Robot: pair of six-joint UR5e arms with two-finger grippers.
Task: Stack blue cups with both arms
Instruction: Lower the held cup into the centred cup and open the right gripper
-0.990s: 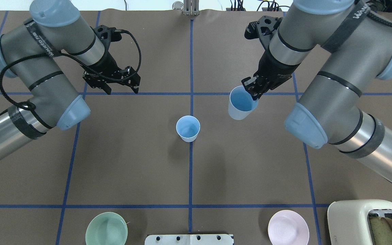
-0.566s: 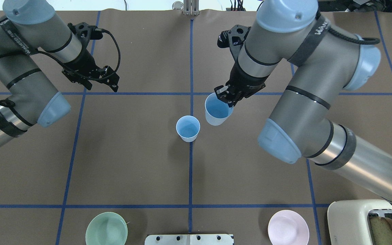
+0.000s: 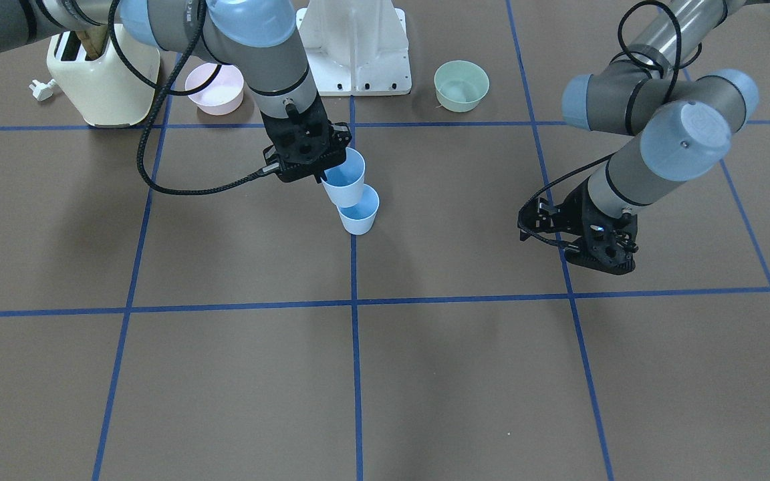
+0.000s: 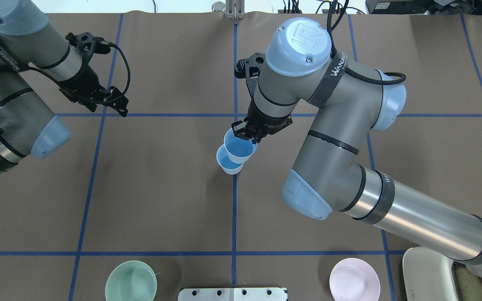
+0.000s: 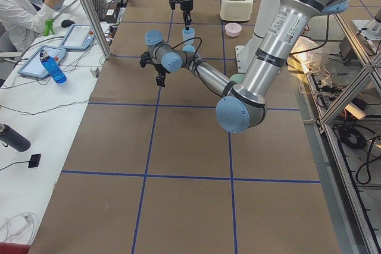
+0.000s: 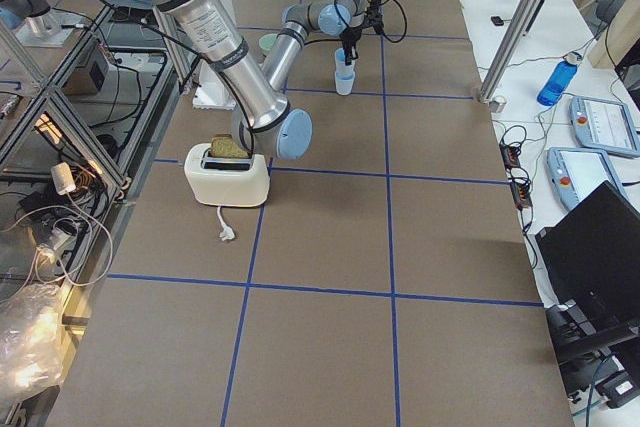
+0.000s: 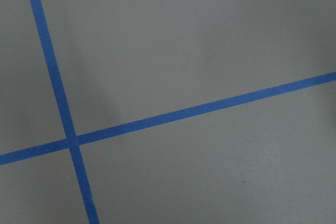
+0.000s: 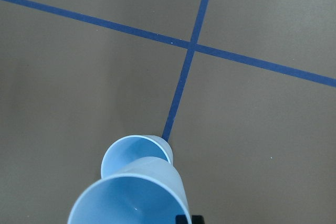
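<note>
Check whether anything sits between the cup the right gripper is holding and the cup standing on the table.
Nothing visible does. The right gripper holds the carried cup by its rim just above the standing cup, whose mouth looks open and empty. The left gripper, green bowl and pink bowl are well away.

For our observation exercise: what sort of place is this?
Probably a robotics lab: left arm and right arm, holding a blue cup, over a tape-gridded table; an operator sits beside tablets.

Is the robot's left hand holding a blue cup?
No, the left gripper is empty, away to the side; only the right gripper holds the raised blue cup.
</note>
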